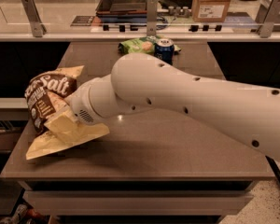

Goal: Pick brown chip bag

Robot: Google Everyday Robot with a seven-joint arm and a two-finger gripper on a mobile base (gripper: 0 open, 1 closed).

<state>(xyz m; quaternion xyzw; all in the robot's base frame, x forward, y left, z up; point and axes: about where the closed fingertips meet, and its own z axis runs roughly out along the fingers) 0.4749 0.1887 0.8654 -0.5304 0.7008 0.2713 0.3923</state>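
Observation:
The brown chip bag (pixel 49 104) is at the left edge of the dark table (pixel 177 148), with its dark brown top and white "Salt" lettering up and its pale yellow lower part pointing to the front left. My big white arm (pixel 186 94) reaches across the table from the right. The gripper (pixel 71 115) is at the end of the wrist, pressed into the middle of the bag and mostly hidden behind the wrist and the crinkled foil. The bag leans tilted against it.
A green snack bag (pixel 137 45) and a blue can (pixel 164 49) are at the table's far edge. Behind them runs a counter with a railing, a dark tray (pixel 123 3) and a cardboard box (pixel 213 1). The floor drops away right of the table.

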